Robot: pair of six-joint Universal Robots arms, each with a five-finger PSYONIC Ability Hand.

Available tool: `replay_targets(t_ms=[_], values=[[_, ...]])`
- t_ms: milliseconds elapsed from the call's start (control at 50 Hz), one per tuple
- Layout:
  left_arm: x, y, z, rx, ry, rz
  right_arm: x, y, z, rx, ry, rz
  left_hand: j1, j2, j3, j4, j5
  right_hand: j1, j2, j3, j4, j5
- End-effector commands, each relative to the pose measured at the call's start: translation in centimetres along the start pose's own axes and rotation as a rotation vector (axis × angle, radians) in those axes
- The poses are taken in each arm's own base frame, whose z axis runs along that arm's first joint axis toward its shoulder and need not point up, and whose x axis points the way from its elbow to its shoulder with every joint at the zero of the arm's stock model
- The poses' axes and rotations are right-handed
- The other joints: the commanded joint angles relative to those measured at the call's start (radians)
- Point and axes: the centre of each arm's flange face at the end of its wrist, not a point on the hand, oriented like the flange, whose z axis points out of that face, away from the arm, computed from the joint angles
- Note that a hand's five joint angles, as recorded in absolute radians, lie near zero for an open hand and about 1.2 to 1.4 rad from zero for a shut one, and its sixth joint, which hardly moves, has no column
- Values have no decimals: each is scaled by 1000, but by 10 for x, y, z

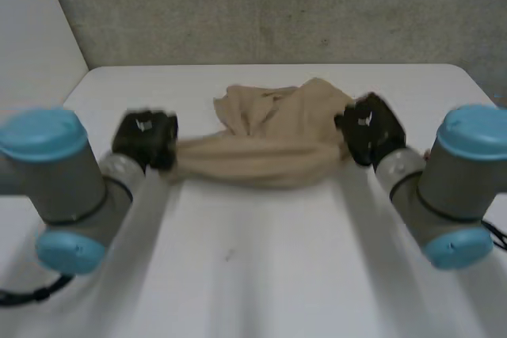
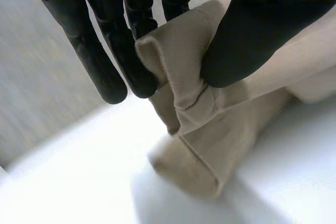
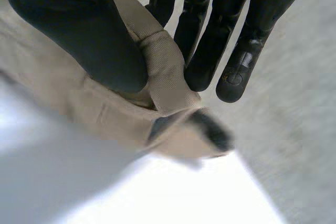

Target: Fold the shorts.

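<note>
Tan shorts (image 1: 265, 144) hang stretched between my two hands over the middle of the white table (image 1: 253, 275), bunched and sagging, with a crumpled part lying behind. My left hand (image 1: 146, 138) holds the left end; in its wrist view the thumb (image 2: 262, 30) and fingers (image 2: 134, 61) pinch a folded cloth edge (image 2: 184, 72). My right hand (image 1: 368, 128) holds the right end; its thumb (image 3: 89, 35) presses the cloth (image 3: 168, 77) against its fingers (image 3: 210, 51).
A grey wall (image 1: 277, 5) rises right behind the table's far edge. White tabletop stretches in front of the shorts between my two arms.
</note>
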Motion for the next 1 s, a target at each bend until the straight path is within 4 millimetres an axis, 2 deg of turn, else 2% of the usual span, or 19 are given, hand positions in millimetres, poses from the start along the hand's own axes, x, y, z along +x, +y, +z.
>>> replay_targets(t_ms=[20,120,220,300,400,500,580,760,880,1000], values=[[9,29,-16,-118,45,1,-21,25,-27,-138,-88,34,-519,-569,-566,-567,-544,416,213,195,205,228],[6,11,-29,-103,67,-1,-22,23,-38,-164,-106,69,-900,-951,-947,-949,-926,416,213,195,205,228],[6,7,-50,-124,102,-3,-19,21,-47,-193,-103,217,-910,-960,-956,-958,-935,416,213,195,205,228],[10,3,-66,-112,150,-6,-18,22,-48,-202,-92,313,-839,-890,-886,-888,-865,416,213,195,205,228],[21,6,-84,-117,246,3,-16,20,-46,-194,-84,348,-748,-799,-795,-797,-774,416,213,195,205,228],[25,16,-95,-162,280,28,-14,19,-45,-191,-77,351,-464,-514,-511,-513,-490,416,213,195,205,228],[25,20,-95,-182,279,39,-12,20,-44,-192,-70,352,-358,-408,-405,-406,-383,416,213,195,205,228],[23,33,-81,-200,250,39,-12,23,-45,-203,-75,351,-419,-469,-466,-468,-445,416,213,195,205,228],[4,41,-62,-189,106,45,-14,24,-45,-202,-84,347,-507,-558,-554,-556,-533,416,213,195,205,228],[-4,44,-51,-167,58,45,-17,23,-46,-197,-102,346,-513,-564,-560,-562,-539,416,213,195,205,228]])
